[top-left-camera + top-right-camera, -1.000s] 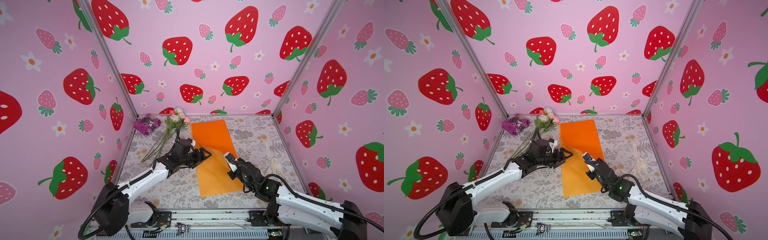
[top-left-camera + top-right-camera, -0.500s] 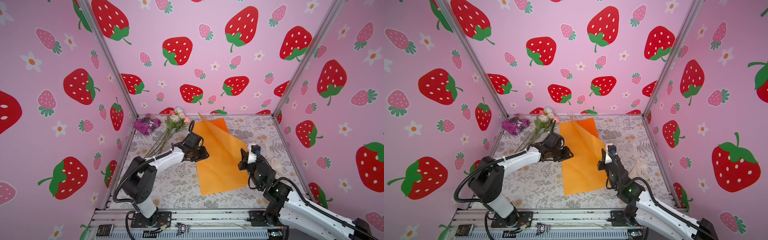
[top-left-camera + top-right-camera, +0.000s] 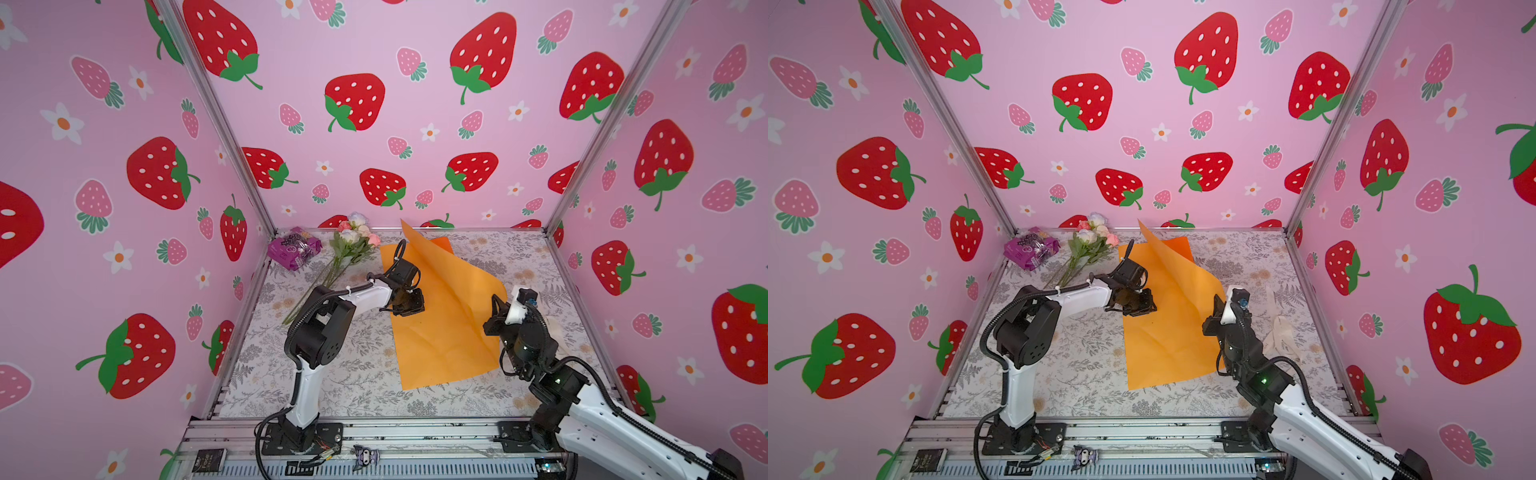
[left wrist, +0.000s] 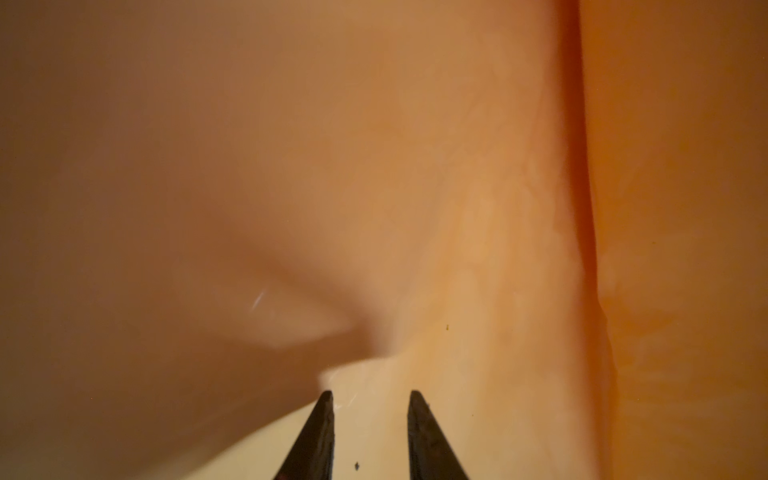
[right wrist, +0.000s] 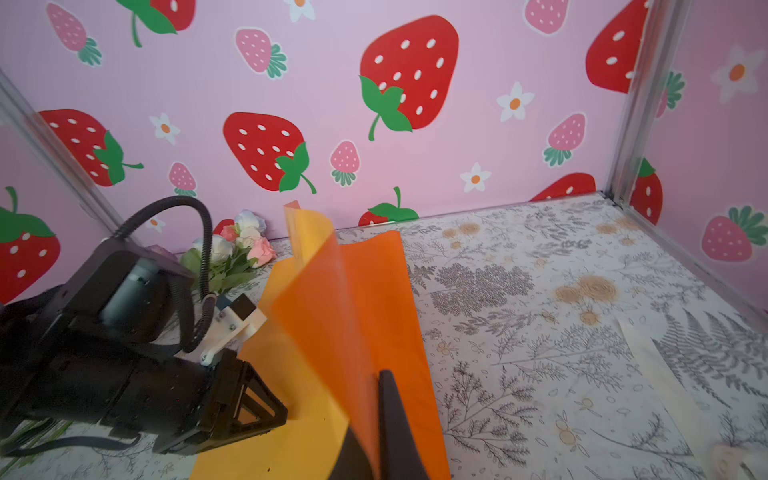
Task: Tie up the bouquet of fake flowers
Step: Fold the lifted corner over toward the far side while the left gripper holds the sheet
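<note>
Desk (image 3: 519, 257) w/ floral cover, strawberry-print walls (image 3: 415, 50). Right end effector (image 3: 494, 307) clamps orange paper (image 3: 440, 332); left end effector (image 4: 371, 397) part-open at paper.

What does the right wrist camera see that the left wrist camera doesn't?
Only the right wrist camera shows the flowers, the strawberry wall, the flowery table and the left arm. It also shows the right gripper pinching the orange paper. Only the left wrist camera shows the left gripper close up: its two black fingertips are apart, with paper showing in the gap. Both cameras see the orange paper, and in the left wrist view it fills the whole picture.
</note>
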Controlling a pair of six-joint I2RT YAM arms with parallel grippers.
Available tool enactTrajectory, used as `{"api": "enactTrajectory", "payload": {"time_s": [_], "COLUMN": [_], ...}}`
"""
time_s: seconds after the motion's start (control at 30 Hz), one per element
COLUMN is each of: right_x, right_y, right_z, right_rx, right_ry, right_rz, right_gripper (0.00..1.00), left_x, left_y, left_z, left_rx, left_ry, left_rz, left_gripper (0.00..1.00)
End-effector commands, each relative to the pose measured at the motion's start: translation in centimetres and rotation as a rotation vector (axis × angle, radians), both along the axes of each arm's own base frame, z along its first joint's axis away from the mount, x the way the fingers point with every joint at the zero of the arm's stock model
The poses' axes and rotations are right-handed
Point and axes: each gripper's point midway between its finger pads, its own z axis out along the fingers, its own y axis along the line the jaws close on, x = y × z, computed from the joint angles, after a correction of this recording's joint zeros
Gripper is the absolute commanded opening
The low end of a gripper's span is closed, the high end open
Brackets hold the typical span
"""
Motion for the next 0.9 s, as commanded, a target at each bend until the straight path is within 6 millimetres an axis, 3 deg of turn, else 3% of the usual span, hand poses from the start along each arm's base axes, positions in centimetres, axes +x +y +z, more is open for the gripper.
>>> {"api": "enactTrajectory", "payload": {"time_s": [0.0,0.23,0.33,0.53,0.67,0.87], "right_x": [1.2,4.1,5.3,7.4,9.6,13.6], "right_y": [-1.9,-8.6,-11.7,-16.8,-17.4,-16.6], "right_z": [-0.4,-2.3,-3.9,-6.9,-8.9,-11.2], "right_rx": [0.066,0.120,0.160,0.172,0.172,0.119], "right_ry": [0.055,0.134,0.193,0.258,0.312,0.379], "right_rz": [-0.043,-0.199,-0.260,-0.371,-0.305,-0.195], "right_gripper": [0.00,0.00,0.00,0.00,0.00,0.00], "left_x": [-1.4,-4.6,-5.8,-9.7,-12.8,-15.4], "left_y": [1.8,3.9,4.3,4.6,3.9,3.2], "left_z": [-2.0,-2.5,-2.3,-3.7,-4.7,-5.1], "left_rx": [0.055,0.043,0.030,0.039,0.017,0.009], "left_ry": [0.045,0.076,0.076,0.139,0.177,0.190], "left_rz": [0.030,0.094,0.105,0.107,0.101,0.120], "left_gripper": [0.29,0.26,0.26,0.25,0.25,0.26]}}
